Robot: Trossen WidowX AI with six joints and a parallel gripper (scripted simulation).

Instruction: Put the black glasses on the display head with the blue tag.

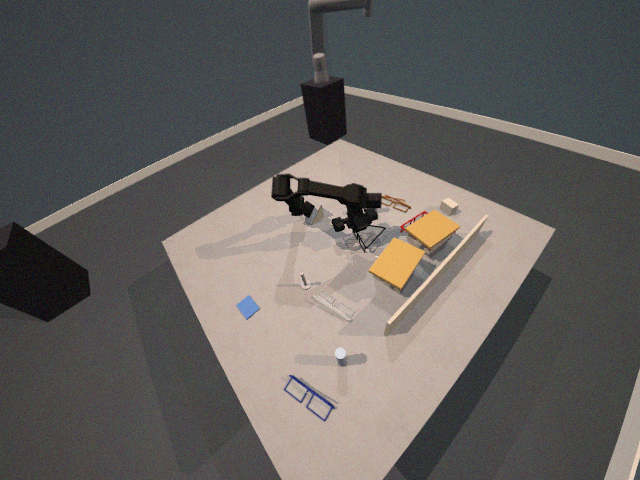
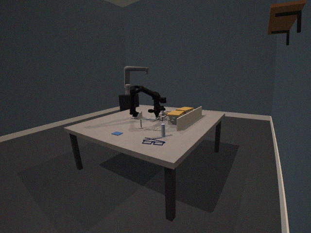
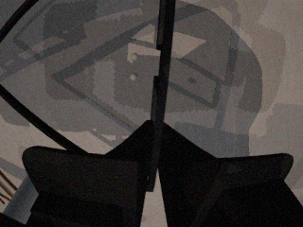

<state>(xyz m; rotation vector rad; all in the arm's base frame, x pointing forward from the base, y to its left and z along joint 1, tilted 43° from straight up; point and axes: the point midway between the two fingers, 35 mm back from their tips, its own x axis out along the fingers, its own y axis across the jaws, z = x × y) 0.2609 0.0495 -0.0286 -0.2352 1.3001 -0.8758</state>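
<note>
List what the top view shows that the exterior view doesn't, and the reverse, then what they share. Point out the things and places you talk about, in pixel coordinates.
Only the top view: a black pedestal [image 1: 41,273] at the left and a small pale block [image 1: 449,207] near the far yellow-topped piece.

Only the exterior view: an orange-brown panel with dark brackets [image 2: 282,22] high at the right, and the table's dark legs [image 2: 169,192].

Both: the gripper [image 1: 356,230] [image 2: 157,116], shut on the black glasses [image 1: 375,239] [image 2: 162,117]; the blue glasses [image 1: 312,392] [image 2: 153,141]; the blue square [image 1: 248,307] [image 2: 116,133]; and the long upright board [image 1: 436,276] [image 2: 189,118].
</note>
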